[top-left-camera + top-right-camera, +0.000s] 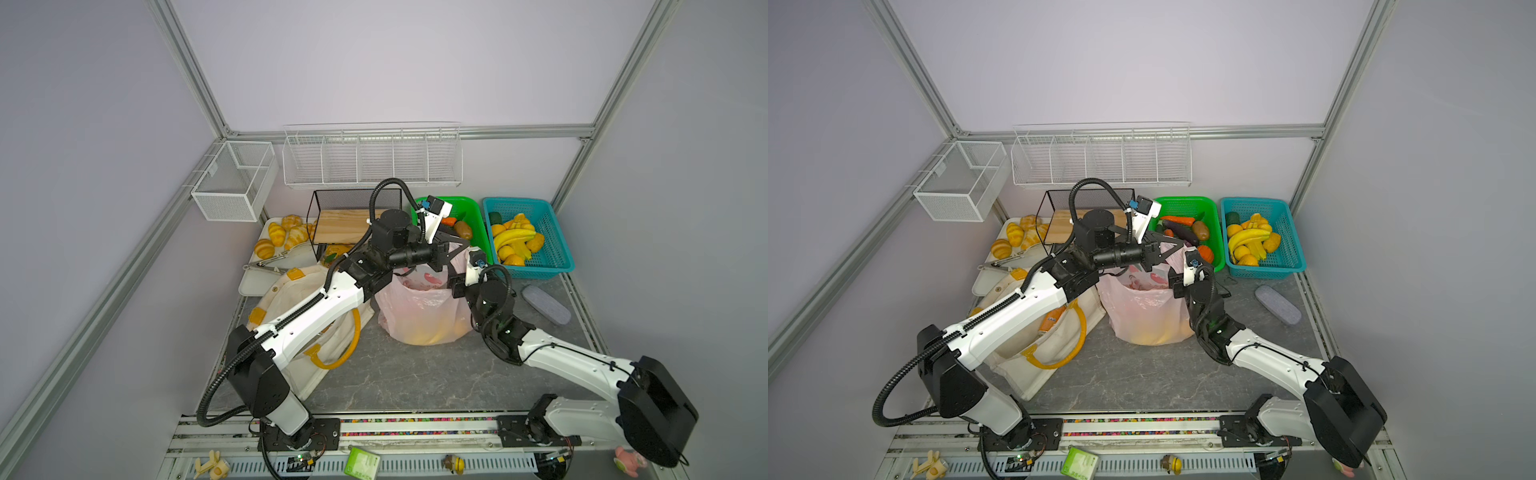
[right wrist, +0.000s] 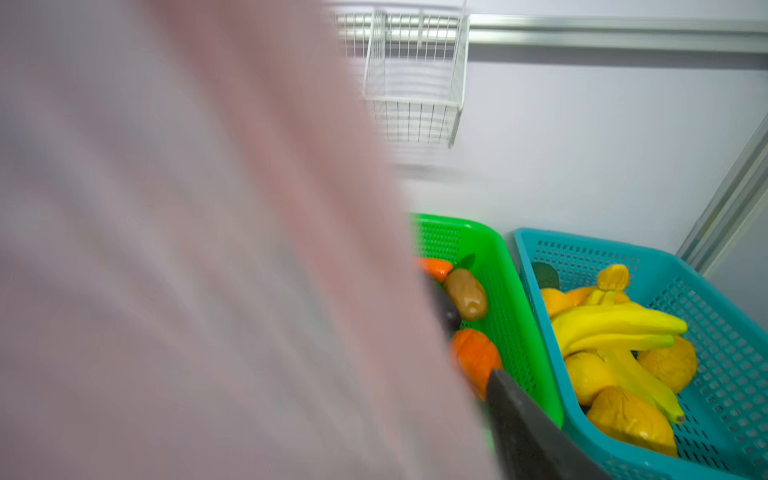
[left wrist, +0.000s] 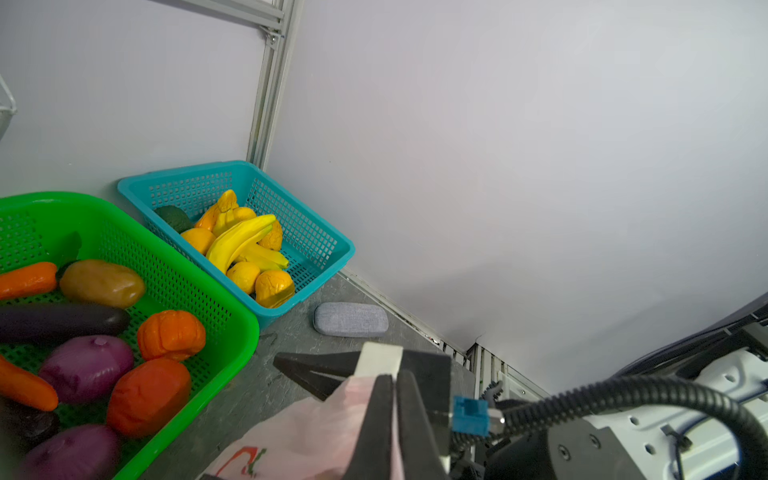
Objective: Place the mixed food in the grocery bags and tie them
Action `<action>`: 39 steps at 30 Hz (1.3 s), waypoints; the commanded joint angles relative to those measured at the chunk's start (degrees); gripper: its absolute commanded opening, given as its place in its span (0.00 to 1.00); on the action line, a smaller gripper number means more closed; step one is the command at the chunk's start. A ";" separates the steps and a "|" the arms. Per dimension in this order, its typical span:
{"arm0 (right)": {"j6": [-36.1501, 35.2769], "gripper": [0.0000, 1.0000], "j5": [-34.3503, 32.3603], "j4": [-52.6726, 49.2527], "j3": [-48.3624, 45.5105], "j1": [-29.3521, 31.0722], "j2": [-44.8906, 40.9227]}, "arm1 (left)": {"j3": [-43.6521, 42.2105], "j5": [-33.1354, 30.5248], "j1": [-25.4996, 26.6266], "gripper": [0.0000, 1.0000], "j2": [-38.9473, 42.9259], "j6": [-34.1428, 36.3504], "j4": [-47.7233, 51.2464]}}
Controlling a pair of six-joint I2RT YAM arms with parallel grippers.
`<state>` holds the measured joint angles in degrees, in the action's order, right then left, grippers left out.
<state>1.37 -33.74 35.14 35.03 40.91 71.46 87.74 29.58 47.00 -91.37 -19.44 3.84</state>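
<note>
Pink bag is clamped in the left pincer; right pincer against it, opening unclear

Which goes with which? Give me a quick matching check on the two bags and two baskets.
1. pink plastic bag
2. canvas tote
3. green basket
4. blue basket

a. holds bananas
b. lies under the left arm
c. handle clamped in the left gripper
d. holds an eggplant

Pairs: 1-c, 2-b, 3-d, 4-a
</note>
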 commanded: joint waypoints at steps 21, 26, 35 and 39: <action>-11.73 0.89 56.89 -29.35 13.33 -16.30 -11.15 | 1.27 1.18 -1.83 0.00 0.49 -0.03 0.53; -16.15 0.91 68.69 -33.22 18.14 -21.40 -6.83 | 1.56 1.68 -1.83 0.00 0.48 0.01 0.90; -16.02 0.75 87.19 -32.86 22.76 -26.26 1.01 | 2.15 2.41 -1.83 0.00 0.06 0.04 1.52; -13.22 0.35 88.33 -29.36 21.93 -26.87 1.69 | 2.17 2.23 -1.94 0.00 -0.19 0.35 1.67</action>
<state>-12.36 49.60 3.36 56.62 14.68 73.08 87.90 31.16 45.36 -91.37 -19.27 5.08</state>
